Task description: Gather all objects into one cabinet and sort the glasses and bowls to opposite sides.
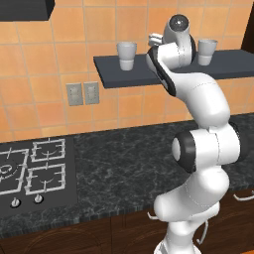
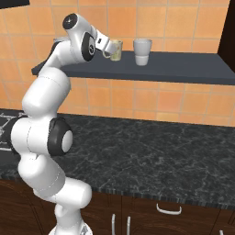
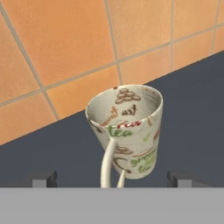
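The pincer (image 3: 112, 178) is released, jaws wide apart, and the cream printed cup (image 3: 127, 129) stands straight ahead between them, upright on the dark grey shelf (image 2: 183, 69), handle toward the pincer. Three cups in all: this one and two pale grey-white cups (image 1: 126, 55) (image 1: 207, 51).

The only readable lettering stood on the cream printed cup (image 3: 127, 131), seen close in the hand view. On its inner wall the word "tea" appeared in dark script, below a cluster of small brown bean shapes. Further green and reddish words ran across the outer wall, one seemingly beginning "gree", but they were too blurred and warped to read with any certainty.
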You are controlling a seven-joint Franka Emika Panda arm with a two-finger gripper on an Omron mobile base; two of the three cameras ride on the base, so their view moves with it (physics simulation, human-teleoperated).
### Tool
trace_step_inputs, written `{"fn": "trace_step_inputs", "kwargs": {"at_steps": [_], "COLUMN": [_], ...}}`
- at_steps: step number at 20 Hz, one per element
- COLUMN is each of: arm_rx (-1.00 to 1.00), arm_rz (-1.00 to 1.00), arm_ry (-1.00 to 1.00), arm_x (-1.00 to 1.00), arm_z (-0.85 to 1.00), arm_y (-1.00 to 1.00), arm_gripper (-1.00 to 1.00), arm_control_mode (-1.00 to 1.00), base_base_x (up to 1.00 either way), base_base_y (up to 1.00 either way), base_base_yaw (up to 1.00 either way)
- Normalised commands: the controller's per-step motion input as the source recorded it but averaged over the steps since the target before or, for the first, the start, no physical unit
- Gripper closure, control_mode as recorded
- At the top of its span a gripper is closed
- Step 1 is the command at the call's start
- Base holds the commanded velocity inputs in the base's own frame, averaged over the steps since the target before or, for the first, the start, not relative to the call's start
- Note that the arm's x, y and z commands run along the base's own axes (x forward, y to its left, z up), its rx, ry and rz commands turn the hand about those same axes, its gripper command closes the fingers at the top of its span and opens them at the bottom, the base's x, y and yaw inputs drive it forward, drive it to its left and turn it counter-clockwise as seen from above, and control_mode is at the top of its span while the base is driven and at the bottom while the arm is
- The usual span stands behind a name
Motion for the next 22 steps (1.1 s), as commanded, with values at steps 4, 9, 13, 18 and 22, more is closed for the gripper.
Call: {"fn": "trace_step_inputs", "kwargs": {"at_steps": [4, 9, 13, 18, 22], "arm_rx": [0.01, 0.00, 0.00, 0.00, 0.00], "arm_rz": [-0.01, 0.00, 0.00, -0.01, -0.02], "arm_ry": [0.00, 0.00, 0.00, 0.00, 0.00], "arm_x": [0.14, 0.02, 0.01, 0.10, 0.17], "arm_z": [-0.01, -0.01, -0.15, -0.13, -0.03], "arm_y": [-0.11, 0.00, 0.00, 0.00, 0.00], "arm_gripper": [-1.00, -1.00, -1.00, -1.00, -1.00], "arm_control_mode": [-1.00, -1.00, -1.00, -1.00, -1.00], "base_base_x": [0.00, 0.00, 0.00, 0.00, 0.00], "base_base_y": [0.00, 0.00, 0.00, 0.00, 0.00], "base_base_yaw": [0.00, 0.00, 0.00, 0.00, 0.00]}}
